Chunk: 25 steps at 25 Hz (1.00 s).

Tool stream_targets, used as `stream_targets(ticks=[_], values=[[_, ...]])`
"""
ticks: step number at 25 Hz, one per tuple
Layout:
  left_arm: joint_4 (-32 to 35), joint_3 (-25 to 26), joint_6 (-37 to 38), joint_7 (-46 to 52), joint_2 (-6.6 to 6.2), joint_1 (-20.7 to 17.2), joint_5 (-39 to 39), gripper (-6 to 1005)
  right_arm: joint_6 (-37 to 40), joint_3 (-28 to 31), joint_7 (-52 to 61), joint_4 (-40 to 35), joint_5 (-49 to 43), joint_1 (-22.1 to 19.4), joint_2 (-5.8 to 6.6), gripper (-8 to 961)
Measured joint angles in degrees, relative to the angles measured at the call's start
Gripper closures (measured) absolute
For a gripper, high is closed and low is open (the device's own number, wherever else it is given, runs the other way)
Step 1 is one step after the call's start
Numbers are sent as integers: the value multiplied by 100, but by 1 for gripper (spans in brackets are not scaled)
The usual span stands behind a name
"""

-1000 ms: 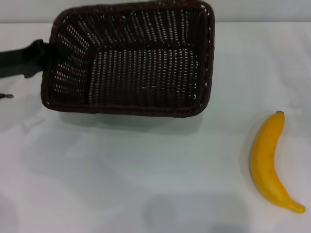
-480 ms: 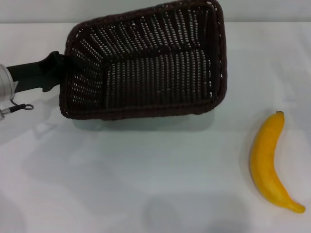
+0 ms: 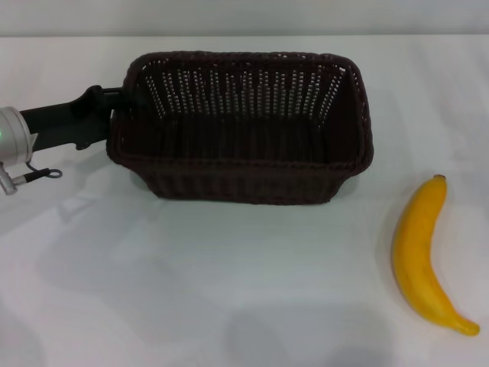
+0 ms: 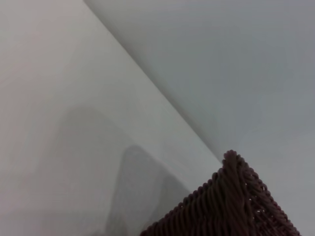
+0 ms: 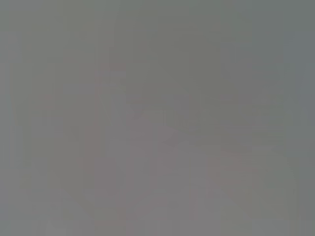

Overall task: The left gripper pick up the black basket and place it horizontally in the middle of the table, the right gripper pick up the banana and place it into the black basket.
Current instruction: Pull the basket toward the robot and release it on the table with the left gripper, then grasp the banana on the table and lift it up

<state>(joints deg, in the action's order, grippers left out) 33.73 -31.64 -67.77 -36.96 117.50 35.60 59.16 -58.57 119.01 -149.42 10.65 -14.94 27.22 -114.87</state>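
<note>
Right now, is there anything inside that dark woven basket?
Nothing shows inside the black basket: only its far woven wall and part of the floor. The near wall hides the rest of the floor. The banana lies outside on the table. The left gripper is letting go of the basket's end.

The left pincer (image 3: 114, 122) is letting go of the left end of the black wicker basket (image 3: 244, 126), lying lengthwise on the far worktop (image 3: 229, 290). A banana (image 3: 420, 256) lies near right, apart.

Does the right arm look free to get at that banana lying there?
Probably yes. The banana lies alone on bare table, on the robot's right, apart from the basket that the left gripper is letting go of. Nothing covers it, though the right gripper is out of view.
</note>
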Motion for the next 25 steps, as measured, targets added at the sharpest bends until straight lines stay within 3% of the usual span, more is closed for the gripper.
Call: stream_targets(ticks=[3,8,9,15,18,20,21,25], values=[[0,-1,-12,-1,16,-19,62,634,-1,0,0,18,0,-17,0,96],[133,18,-183,-36,31,-194,217,446,-13,0,0,28,0,-33,-1,97],[206,27,-262,-95,29,-301,348,408,-21,0,0,29,0,-36,-1,97],[382,40,-670,-863,-23,-1139,1802,407,-53,63,529,185,-114,-159,22,97],[347,55,-618,-1488,-25,-1576,2662,402,-54,-329,1805,633,-633,-436,282,97],[253,169,-585,-2096,-12,-1797,3120,399,-125,-595,3146,1083,-1302,-665,642,98],[178,283,-580,-2396,1,-1857,3296,397,-168,-622,3514,1211,-1507,-715,743,98],[-496,1083,-587,-3957,98,-2006,4235,390,-488,-657,5929,2438,-3593,-962,1411,98]])
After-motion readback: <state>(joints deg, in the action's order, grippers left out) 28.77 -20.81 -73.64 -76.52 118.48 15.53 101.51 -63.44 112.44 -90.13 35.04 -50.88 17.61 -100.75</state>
